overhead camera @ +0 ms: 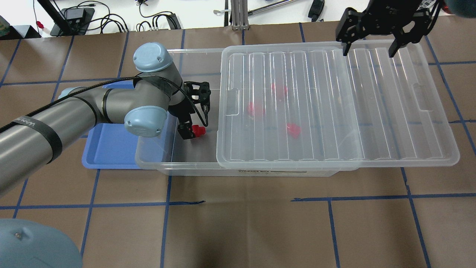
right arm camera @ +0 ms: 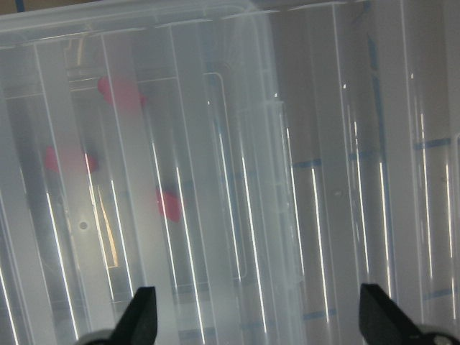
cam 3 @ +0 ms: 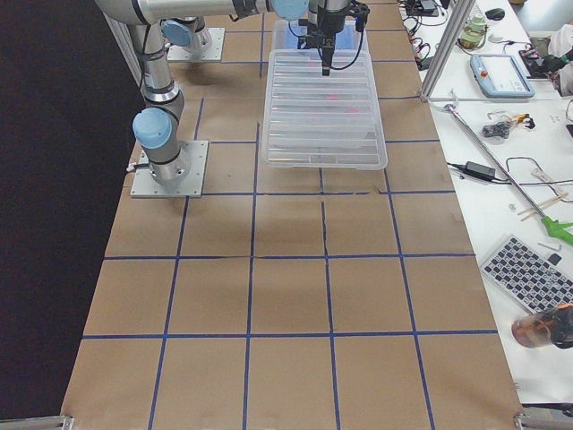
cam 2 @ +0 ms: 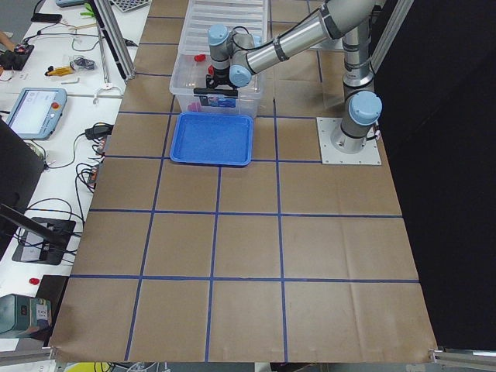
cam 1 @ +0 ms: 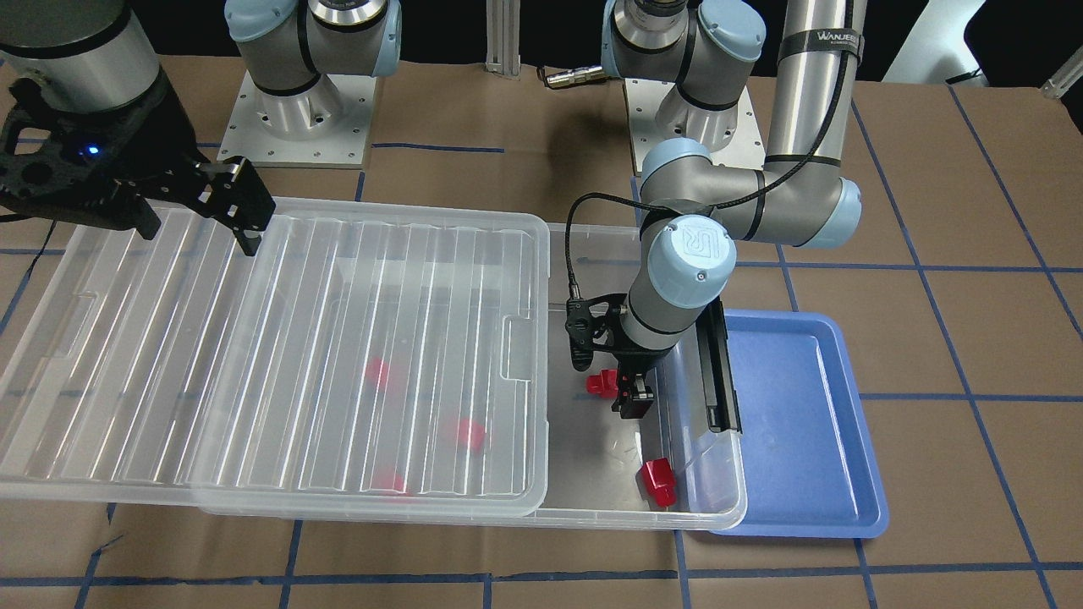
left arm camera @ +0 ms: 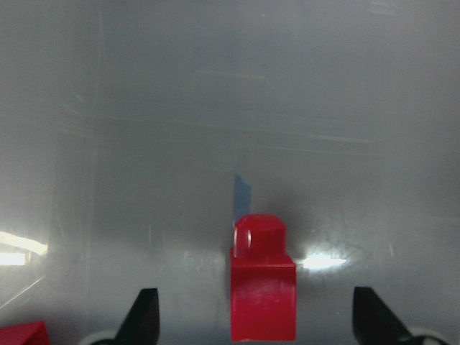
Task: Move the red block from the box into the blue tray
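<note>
Left gripper (overhead camera: 187, 131) lining up over a red block (left arm camera: 263, 287) in the box (overhead camera: 174, 163)
The blue tray (overhead camera: 111, 145) is lying at its 9 o'clock. Its jaws are standing wide astride the red block, so lowering squarely before closing looks wise. At 2 o'clock the right gripper (overhead camera: 368, 52) is hovering, jaws wide, over the lid (overhead camera: 334, 108).

I saw both arms as silver-grey tubes jointed under pale blue caps (cam 1: 734, 30). The left arm (cam 1: 808, 110) wore a black band (cam 1: 822, 41) lettered WANJEE; one cap bore a UR logo (cam 1: 695, 244) and small screws, and a thin black cable (cam 1: 568, 245) looped beside it. The right gripper (overhead camera: 369, 50) was black, openwork, with a blue light (cam 1: 91, 152). Screwed metal plates (cam 1: 245, 144) bore the bases.
</note>
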